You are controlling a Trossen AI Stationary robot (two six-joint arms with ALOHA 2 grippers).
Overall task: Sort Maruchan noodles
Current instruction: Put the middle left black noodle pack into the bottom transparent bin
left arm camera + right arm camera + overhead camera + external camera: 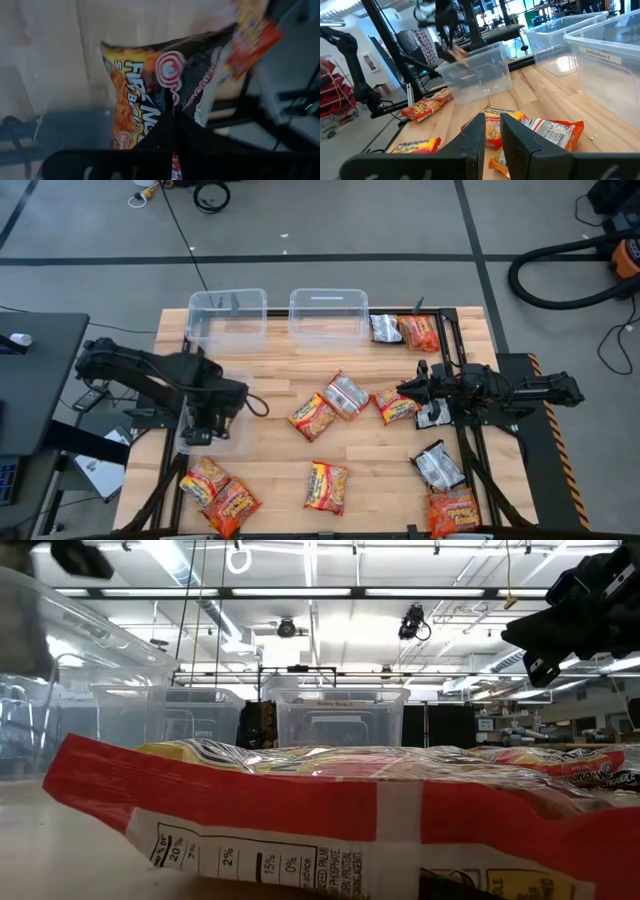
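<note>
Left tool (172,117) pinched tight on a noodle packet (150,85), right tool (492,132) slightly parted, holding nothing

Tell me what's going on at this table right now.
A two-armed robot is sorting ramen packets. The left gripper is shut on a Fire noodle packet, holding it over a clear bin at the table's left edge. The right gripper hovers over the table's right side, its fingers slightly apart with nothing visible between them. About ten other packets lie loose on the wooden table, and two more clear bins stand at the far edge.
</note>
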